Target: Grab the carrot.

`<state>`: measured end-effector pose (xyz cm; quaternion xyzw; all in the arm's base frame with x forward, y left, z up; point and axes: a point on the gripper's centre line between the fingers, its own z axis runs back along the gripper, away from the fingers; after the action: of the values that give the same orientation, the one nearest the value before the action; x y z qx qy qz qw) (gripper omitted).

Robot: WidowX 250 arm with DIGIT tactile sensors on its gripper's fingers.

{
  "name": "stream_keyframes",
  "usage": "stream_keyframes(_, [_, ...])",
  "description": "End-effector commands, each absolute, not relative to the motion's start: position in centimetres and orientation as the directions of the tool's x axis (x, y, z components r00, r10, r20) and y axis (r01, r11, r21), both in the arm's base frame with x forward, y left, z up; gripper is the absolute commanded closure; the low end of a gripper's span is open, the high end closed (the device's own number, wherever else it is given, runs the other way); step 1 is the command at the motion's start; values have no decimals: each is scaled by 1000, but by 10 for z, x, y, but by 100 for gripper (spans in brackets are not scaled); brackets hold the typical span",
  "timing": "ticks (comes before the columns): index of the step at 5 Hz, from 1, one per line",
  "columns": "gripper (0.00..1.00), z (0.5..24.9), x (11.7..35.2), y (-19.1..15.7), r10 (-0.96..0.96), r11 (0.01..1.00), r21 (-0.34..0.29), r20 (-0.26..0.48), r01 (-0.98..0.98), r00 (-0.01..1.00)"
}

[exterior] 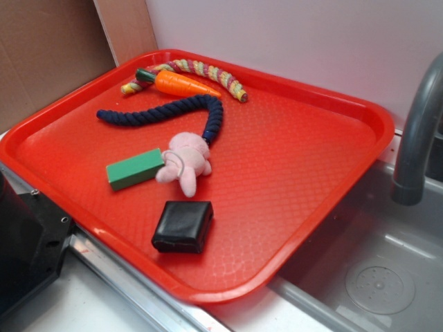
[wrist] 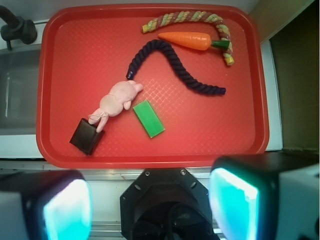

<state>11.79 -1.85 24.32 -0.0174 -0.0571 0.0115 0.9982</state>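
The orange carrot with its dark green top lies flat at the far side of the red tray, right beside a striped braided rope. My gripper shows only in the wrist view. It is high above the near tray edge, over the robot base, far from the carrot. Its two cyan-lit fingers stand wide apart with nothing between them. The gripper is out of the exterior view.
On the tray also lie a navy rope, a pink plush toy, a green block and a black square pad. A grey faucet and a sink adjoin the tray.
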Motion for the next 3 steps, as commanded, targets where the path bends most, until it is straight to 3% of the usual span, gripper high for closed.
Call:
stream_keyframes(1, [0,243,118,-19,25,999,-36,114,-21,993])
stream_keyframes(2, [0,201,136,1,215,977,19,-77,-214,974])
stream_keyframes(3, [0,183,166,18,414,910,32,-16,-414,910])
